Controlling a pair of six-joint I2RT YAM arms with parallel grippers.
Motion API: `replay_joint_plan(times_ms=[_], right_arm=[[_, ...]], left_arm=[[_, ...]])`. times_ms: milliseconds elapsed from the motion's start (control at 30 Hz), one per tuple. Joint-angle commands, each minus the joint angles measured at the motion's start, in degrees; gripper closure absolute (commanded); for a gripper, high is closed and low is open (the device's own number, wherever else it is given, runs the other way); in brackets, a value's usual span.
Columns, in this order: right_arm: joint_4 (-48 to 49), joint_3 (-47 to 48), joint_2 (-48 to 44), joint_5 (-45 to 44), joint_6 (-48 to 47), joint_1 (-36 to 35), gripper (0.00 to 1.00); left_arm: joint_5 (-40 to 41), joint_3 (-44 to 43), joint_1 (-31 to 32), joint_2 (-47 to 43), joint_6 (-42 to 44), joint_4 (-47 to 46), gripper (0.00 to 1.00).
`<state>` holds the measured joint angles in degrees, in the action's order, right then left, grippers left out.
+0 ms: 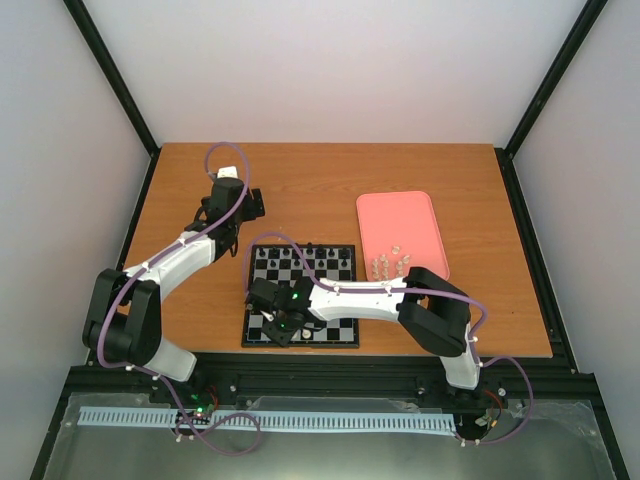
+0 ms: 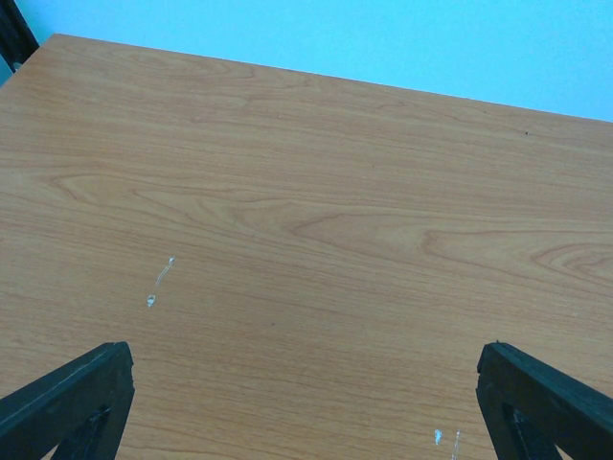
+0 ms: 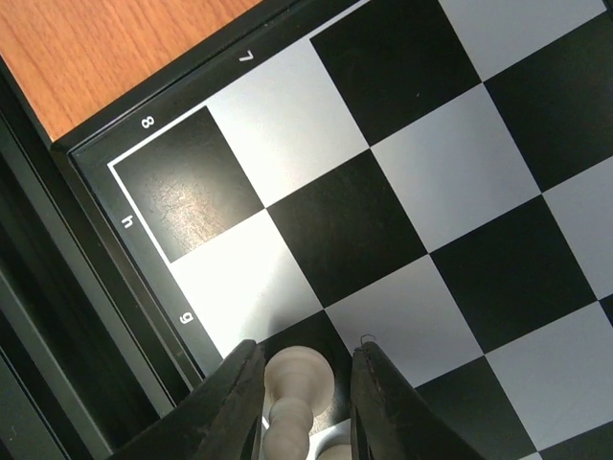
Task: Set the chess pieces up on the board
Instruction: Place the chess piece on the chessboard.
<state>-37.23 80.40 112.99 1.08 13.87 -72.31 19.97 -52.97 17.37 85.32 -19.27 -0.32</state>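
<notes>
Your right gripper (image 3: 305, 383) opens around one white piece (image 3: 297, 376), near the board (image 3: 345, 240) edge. Let go crooked and it tips over. Your left gripper (image 2: 306, 407) is wide open, holding nothing.

White links (image 1: 180, 258), black joints (image 1: 130, 325) and fingers (image 2: 72, 398) (purple cables (image 1: 226, 145) alongside).

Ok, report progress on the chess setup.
Black figures already line the board's far rows. The right gripper releases one cream piece at its near-left corner. More cream pieces wait on the pink tray; the left gripper hangs open, idle.
</notes>
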Motion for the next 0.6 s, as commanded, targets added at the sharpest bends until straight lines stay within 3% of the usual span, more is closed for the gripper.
replay_joint_plan(times_ms=[0,567], right_arm=[[0.6,-0.4,-0.9,-0.4,-1.0,-0.4,0.69],[-1.0,2.7,-5.4,-1.5,-2.7,-0.5,0.63]], left_arm=[[0.2,-0.6,0.1,-0.8,0.7,-1.4,0.0],[0.8,-0.8,0.1,-1.6,1.2,-0.9,0.0]])
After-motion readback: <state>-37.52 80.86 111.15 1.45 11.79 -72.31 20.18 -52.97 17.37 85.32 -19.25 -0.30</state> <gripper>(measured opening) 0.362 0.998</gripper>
